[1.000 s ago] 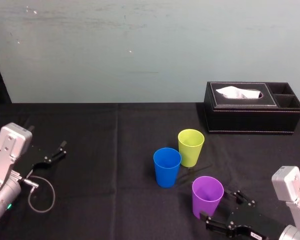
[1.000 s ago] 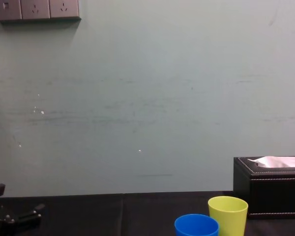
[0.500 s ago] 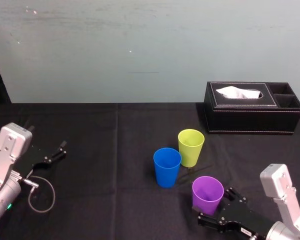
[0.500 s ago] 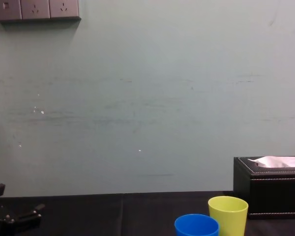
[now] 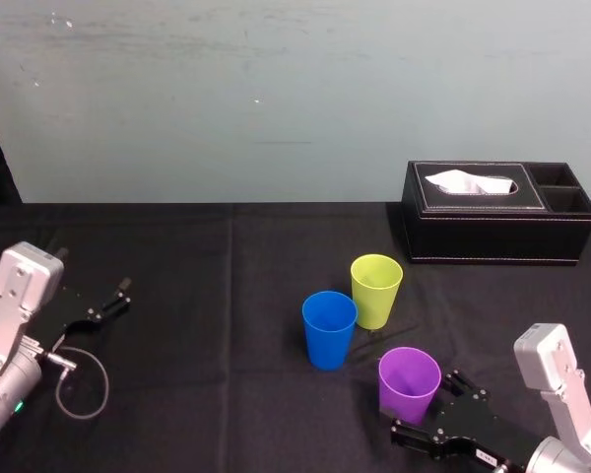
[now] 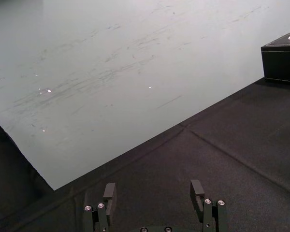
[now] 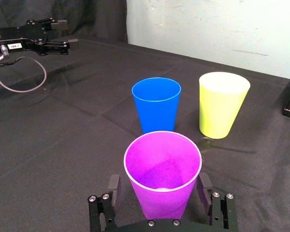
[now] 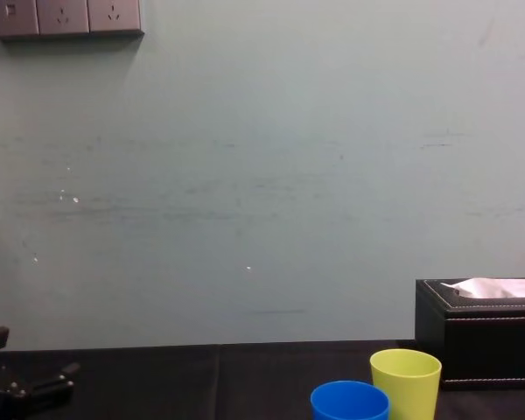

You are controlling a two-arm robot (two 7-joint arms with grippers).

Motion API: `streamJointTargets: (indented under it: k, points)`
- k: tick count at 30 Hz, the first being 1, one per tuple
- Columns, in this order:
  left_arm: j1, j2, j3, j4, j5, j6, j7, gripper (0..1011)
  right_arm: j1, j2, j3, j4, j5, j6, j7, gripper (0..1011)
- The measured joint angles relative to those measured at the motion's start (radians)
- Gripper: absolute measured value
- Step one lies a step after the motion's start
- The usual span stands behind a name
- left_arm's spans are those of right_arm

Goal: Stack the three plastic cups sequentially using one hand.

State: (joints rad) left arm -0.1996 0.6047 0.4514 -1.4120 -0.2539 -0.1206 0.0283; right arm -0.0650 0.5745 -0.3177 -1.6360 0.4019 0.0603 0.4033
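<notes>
Lower right of head view, purple cup (image 5: pixel 409 382) stands upright between the right gripper's (image 5: pixel 426 406) spread fingers (image 7: pixel 113 185), not clamped yet; left gripper (image 5: pixel 110 300) sits parked far left, fingers apart too.

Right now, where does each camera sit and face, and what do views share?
Head: up high, looking forward and down at the black table; left gripper lower left, right gripper lower right, open around the purple cup.
Chest: low, looking across the table at the wall; left gripper at lower left.
Left wrist: over the open left gripper, facing table and wall.
Right wrist: behind the right gripper, facing the blue cup and yellow-green cup.
Shared: head and right wrist show all three cups.
</notes>
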Motion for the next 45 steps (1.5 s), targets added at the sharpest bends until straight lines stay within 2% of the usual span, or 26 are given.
streamJointTargets:
  k: [5,11,14,18,33,38,45]
  points:
    - [0.0,0.0,0.0,0.0,0.0,0.0,0.0,1000,0.0,0.0,0.0,-0.001,0.001,0.0,0.0,997]
    - [0.0,0.0,0.0,0.0,0.0,0.0,0.0,1000,-0.001,0.001,0.001,-0.001,0.002,0.0,0.0,883]
    - [0.0,0.0,0.0,0.0,0.0,0.0,0.0,1000,-0.001,0.001,0.001,-0.002,0.003,0.0,0.0,788]
    - [0.0,0.0,0.0,0.0,0.0,0.0,0.0,1000,-0.002,0.002,0.001,-0.002,0.003,0.0,0.0,735]
    - [0.0,0.0,0.0,0.0,0.0,0.0,0.0,1000,0.002,-0.004,0.014,-0.016,0.004,0.01,0.014,715]
    - [0.0,0.0,0.0,0.0,0.0,0.0,0.0,1000,0.017,0.003,0.021,-0.04,0.013,0.039,0.024,716]
    - [0.0,0.0,0.0,0.0,0.0,0.0,0.0,1000,0.072,0.024,0.028,-0.079,0.035,0.099,0.046,715]
